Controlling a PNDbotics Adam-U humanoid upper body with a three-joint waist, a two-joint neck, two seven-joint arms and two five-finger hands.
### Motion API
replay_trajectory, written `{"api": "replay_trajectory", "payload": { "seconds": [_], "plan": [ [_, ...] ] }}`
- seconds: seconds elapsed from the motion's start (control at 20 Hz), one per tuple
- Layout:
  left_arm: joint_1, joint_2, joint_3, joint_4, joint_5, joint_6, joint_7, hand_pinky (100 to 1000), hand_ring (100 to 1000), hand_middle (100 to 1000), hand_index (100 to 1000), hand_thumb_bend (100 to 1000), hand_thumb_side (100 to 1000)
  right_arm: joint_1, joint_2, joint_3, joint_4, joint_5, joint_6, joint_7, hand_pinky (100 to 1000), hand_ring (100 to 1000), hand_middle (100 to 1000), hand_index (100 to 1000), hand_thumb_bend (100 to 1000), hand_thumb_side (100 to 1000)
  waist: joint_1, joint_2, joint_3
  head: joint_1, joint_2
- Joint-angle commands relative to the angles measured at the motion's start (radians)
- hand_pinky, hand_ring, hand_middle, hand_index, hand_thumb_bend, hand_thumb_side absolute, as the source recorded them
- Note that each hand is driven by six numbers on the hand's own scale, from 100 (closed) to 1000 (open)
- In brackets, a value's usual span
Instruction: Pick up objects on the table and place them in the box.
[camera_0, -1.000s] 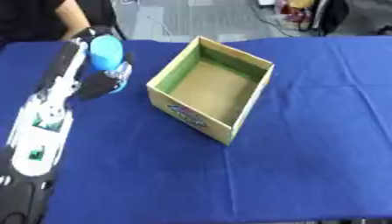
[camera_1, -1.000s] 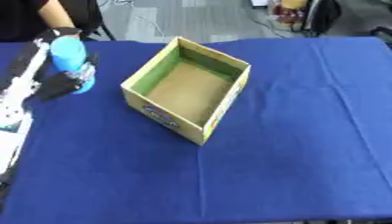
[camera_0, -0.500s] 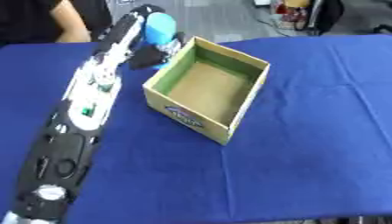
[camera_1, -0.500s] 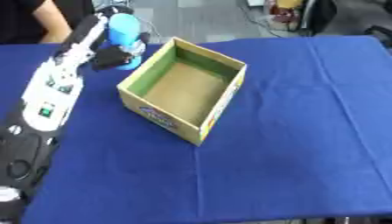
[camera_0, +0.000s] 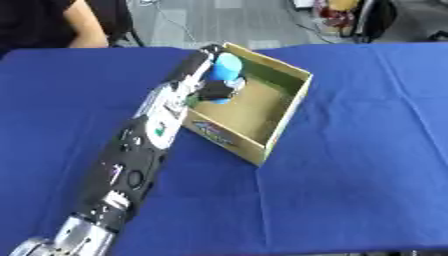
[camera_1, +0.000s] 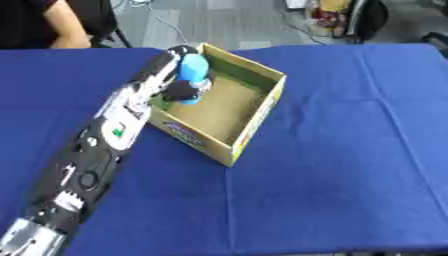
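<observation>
Blue and rounded, the object (camera_0: 227, 73) we carry sits pinched in our left robot hand (camera_0: 215, 89) well above the box (camera_0: 284, 112) floor near its left wall, so next we should uncurl the fingers and withdraw.

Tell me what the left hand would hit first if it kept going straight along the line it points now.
Probably the box's far-right wall. The left hand, curled around the blue object, reaches over the near-left rim toward the upper right; depth is unclear, so it might pass above the wall.
</observation>
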Motion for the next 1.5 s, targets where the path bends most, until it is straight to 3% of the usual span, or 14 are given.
{"api": "replay_trajectory", "payload": {
  "seconds": [0.05, 0.5, 0.75, 0.8, 0.95, 1.0, 1.05, 1.1, 1.15, 1.4, 1.5],
  "plan": [
    [-0.032, -0.017, 0.002, 0.037, -0.033, -0.021, 0.015, 849, 780, 886, 500, 100, 652, -0.006, -0.01, -0.001, -0.021, -0.004, -0.001, 0.004, 834, 737, 865, 948, 100, 855, -0.006, -0.012, -0.002, 0.009, -0.012],
    [-0.042, -0.045, -0.003, 0.066, -0.067, -0.048, 0.034, 847, 779, 884, 510, 100, 673, -0.006, -0.009, -0.001, -0.021, -0.003, -0.002, 0.007, 834, 737, 865, 948, 100, 855, -0.006, -0.011, -0.002, 0.012, -0.012],
    [-0.054, -0.078, 0.0, 0.091, -0.078, -0.057, 0.094, 842, 774, 887, 527, 100, 729, -0.008, -0.007, 0.0, -0.021, -0.004, -0.004, 0.008, 834, 738, 865, 949, 100, 855, -0.008, -0.011, -0.008, 0.02, -0.016],
    [-0.057, -0.083, 0.001, 0.095, -0.078, -0.06, 0.107, 842, 774, 890, 542, 100, 764, -0.009, -0.006, 0.001, -0.021, -0.005, -0.004, 0.008, 834, 738, 865, 949, 100, 855, -0.008, -0.011, -0.01, 0.022, -0.018],
    [-0.059, -0.092, 0.005, 0.095, -0.066, -0.072, 0.155, 841, 778, 913, 637, 100, 1000, -0.01, -0.005, 0.001, -0.021, -0.005, -0.004, 0.009, 834, 738, 865, 949, 100, 855, -0.009, -0.011, -0.013, 0.024, -0.019],
    [-0.059, -0.093, 0.005, 0.09, -0.059, -0.077, 0.177, 843, 787, 935, 700, 462, 1000, -0.011, -0.005, 0.001, -0.021, -0.006, -0.004, 0.009, 835, 738, 865, 949, 100, 855, -0.008, -0.011, -0.014, 0.024, -0.019],
    [-0.059, -0.093, 0.005, 0.086, -0.051, -0.088, 0.198, 848, 797, 949, 727, 682, 1000, -0.011, -0.004, 0.001, -0.021, -0.006, -0.004, 0.009, 835, 738, 865, 949, 100, 855, -0.008, -0.011, -0.014, 0.024, -0.02],
    [-0.058, -0.092, 0.006, 0.081, -0.043, -0.099, 0.216, 854, 811, 966, 758, 796, 1000, -0.011, -0.004, 0.001, -0.021, -0.006, -0.004, 0.009, 835, 738, 865, 949, 100, 855, -0.008, -0.011, -0.014, 0.023, -0.02],
    [-0.059, -0.091, 0.007, 0.076, -0.035, -0.111, 0.234, 863, 824, 979, 770, 863, 1000, -0.011, -0.004, 0.001, -0.021, -0.005, -0.004, 0.009, 834, 738, 865, 949, 100, 855, -0.008, -0.011, -0.014, 0.023, -0.02],
    [-0.061, -0.085, 0.002, 0.048, -0.01, -0.151, 0.299, 900, 864, 1000, 786, 919, 1000, -0.01, -0.005, 0.001, -0.021, -0.005, -0.004, 0.009, 834, 738, 866, 949, 100, 855, -0.009, -0.011, -0.011, 0.025, -0.021],
    [-0.063, -0.083, 0.0, 0.044, -0.015, -0.154, 0.305, 909, 872, 1000, 791, 961, 948, -0.01, -0.005, 0.0, -0.021, -0.005, -0.004, 0.009, 834, 738, 865, 949, 100, 855, -0.009, -0.011, -0.011, 0.027, -0.022]
  ]
}}
